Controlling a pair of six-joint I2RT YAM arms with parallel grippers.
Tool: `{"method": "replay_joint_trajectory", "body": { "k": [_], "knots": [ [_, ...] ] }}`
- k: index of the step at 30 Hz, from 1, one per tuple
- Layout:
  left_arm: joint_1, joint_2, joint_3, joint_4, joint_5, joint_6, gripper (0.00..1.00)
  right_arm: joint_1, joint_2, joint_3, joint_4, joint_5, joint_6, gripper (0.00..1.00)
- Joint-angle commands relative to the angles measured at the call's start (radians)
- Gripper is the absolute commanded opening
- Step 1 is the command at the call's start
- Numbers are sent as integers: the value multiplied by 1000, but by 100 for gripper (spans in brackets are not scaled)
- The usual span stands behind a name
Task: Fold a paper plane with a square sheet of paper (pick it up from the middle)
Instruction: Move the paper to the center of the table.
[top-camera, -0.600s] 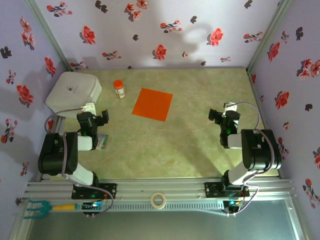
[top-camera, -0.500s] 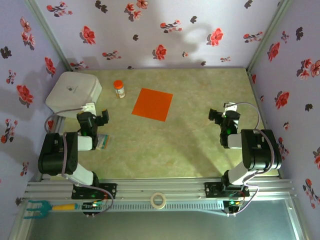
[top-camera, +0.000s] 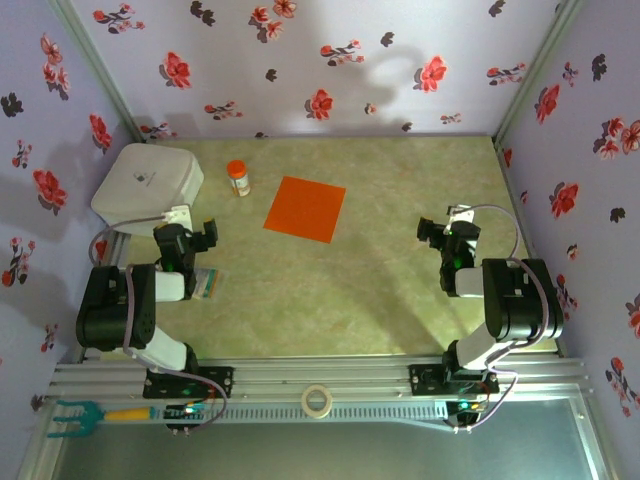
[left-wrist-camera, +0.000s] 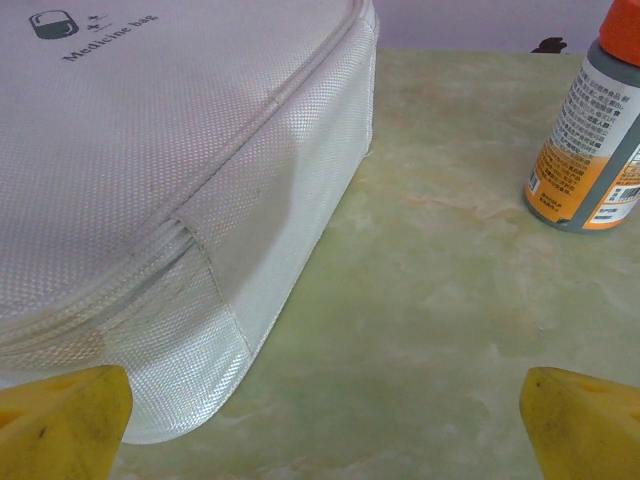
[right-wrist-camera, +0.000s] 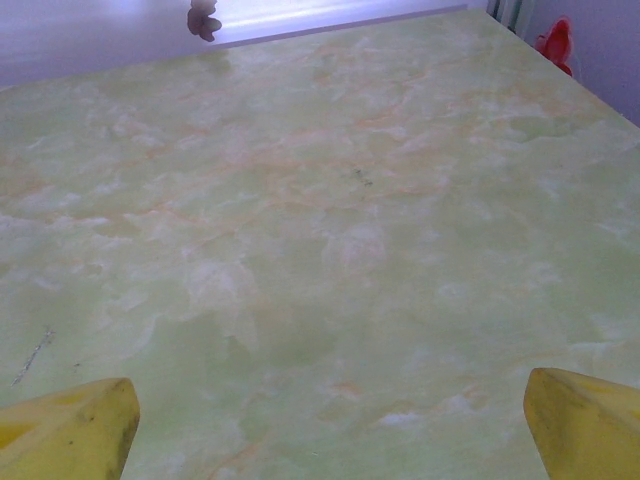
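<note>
The square sheet of paper (top-camera: 306, 209) lies flat on the green marbled table (top-camera: 340, 290), bright orange and unfolded, between the two arms and toward the back. My left gripper (top-camera: 188, 238) rests at the left, well to the left of and nearer than the sheet, jaws open with nothing between the yellow fingertips (left-wrist-camera: 60, 420). My right gripper (top-camera: 447, 232) sits at the right, apart from the sheet, also open over bare table, its yellow fingertips (right-wrist-camera: 585, 420) wide apart.
A white medicine bag (top-camera: 148, 182) sits at the back left, close in front of my left gripper (left-wrist-camera: 330, 430). A small orange-capped bottle (top-camera: 238, 178) stands between the bag and the sheet. A small packet (top-camera: 207, 284) lies by the left arm. Flowered walls enclose the table.
</note>
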Motion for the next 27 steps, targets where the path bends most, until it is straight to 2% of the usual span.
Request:
{"method": "replay_joint_trajectory", "body": {
  "k": [1,5,9,11,14,18,20,21,24,27],
  "knots": [
    [5,-1,0,32,-9,-10,100,-3,1,14,12,1,-2,99],
    [5,-3,-4,35,-8,-10,100,-3,-4,12,12,3,0,99],
    [3,-11,-23,64,81,14,100,-1,-9,-18,61,-25,-13,99],
    [2,-21,-23,56,79,15,100,-1,-7,-23,81,-31,-16,99],
    [2,-75,-33,30,93,45,100,0,-14,-6,33,-49,-25,99],
    [2,-151,-15,-70,94,44,100,8,-27,-5,19,-24,-28,99],
    [3,-223,16,-182,59,29,100,11,-57,-6,9,-16,-30,99],
    [4,-260,42,-255,31,3,100,11,-85,4,-37,-7,-25,99],
    [5,-367,141,-483,-36,-74,100,11,-187,98,-322,35,28,99],
    [6,-446,230,-684,-12,-134,100,14,-278,187,-562,63,176,99]
  ]
}}
